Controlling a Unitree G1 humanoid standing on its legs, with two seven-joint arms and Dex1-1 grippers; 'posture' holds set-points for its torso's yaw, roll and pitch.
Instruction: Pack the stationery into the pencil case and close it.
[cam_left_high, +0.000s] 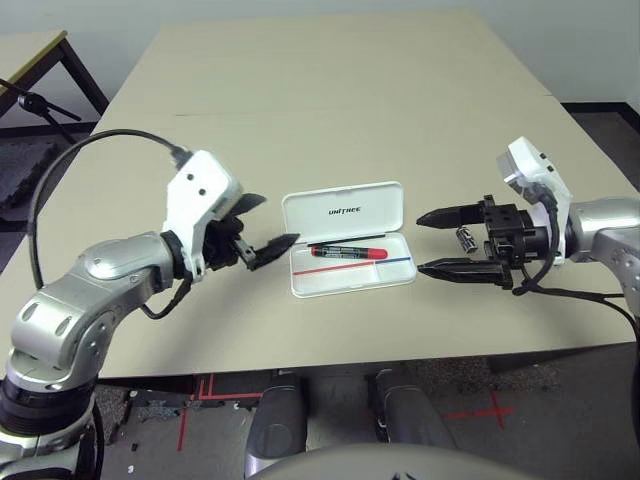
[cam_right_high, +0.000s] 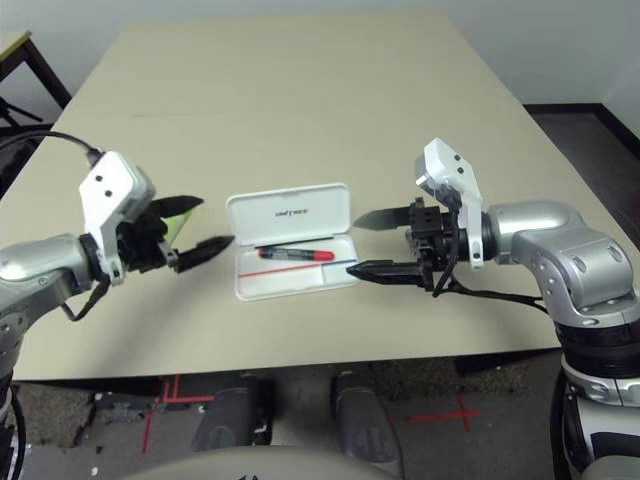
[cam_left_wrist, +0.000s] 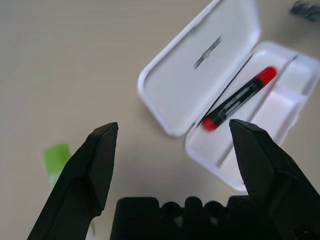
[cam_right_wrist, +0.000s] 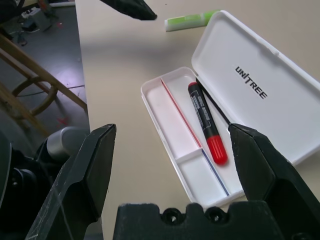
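The white pencil case (cam_left_high: 372, 205) lies open at the table's middle, its lid with black lettering folded back. A black marker with red ends rests in its tray (cam_right_wrist: 170, 120). A lime-green highlighter (cam_right_high: 178, 226) lies on the table left of the case, beneath my left gripper (cam_left_high: 274, 222), which stands open and holds nothing. A small silver-and-black piece (cam_left_high: 465, 238) lies on the table right of the case, between the fingers of my right gripper (cam_left_high: 421, 242). That gripper is open too, its tips just off the case's right end.
The beige table (cam_left_high: 340, 90) stretches far behind the case, with a seam across it. Its front edge runs just below both grippers. A dark-framed table (cam_left_high: 40, 62) stands at the back left. Red tape marks the floor (cam_left_high: 200, 392).
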